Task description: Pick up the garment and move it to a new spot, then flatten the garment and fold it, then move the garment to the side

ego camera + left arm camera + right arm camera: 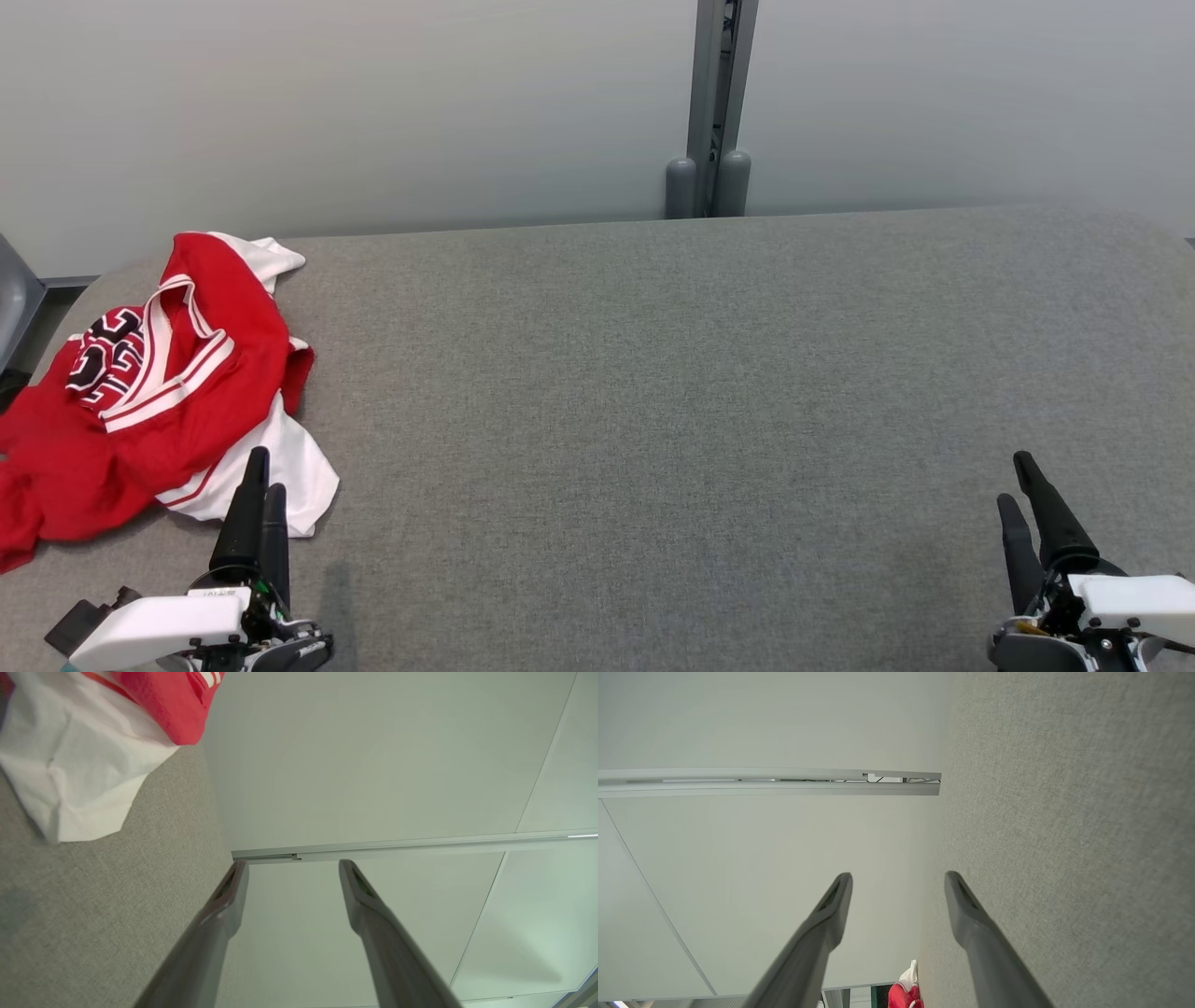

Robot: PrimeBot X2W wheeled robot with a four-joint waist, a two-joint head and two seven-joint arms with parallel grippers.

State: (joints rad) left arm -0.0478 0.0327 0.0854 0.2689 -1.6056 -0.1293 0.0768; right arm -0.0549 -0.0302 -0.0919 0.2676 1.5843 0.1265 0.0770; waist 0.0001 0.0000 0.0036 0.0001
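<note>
The garment (159,392) is a crumpled red and white jersey with black lettering, lying at the far left of the grey table (653,392). My left gripper (263,471) stands open at the lower left, its fingertips just in front of the jersey's white hem, apart from the cloth. In the left wrist view that white hem and a red fold of the garment (84,760) lie at the upper left, off to the side of the open left gripper (292,865). My right gripper (1018,481) stands open at the lower right with nothing between its fingers. In the right wrist view the garment (906,991) is a small patch at the bottom edge.
A pale wall runs behind the table, with a grey metal post (714,112) at its middle. A dark grey object (14,299) stands beyond the table's left edge. Bare felt stretches from the jersey across to the right gripper.
</note>
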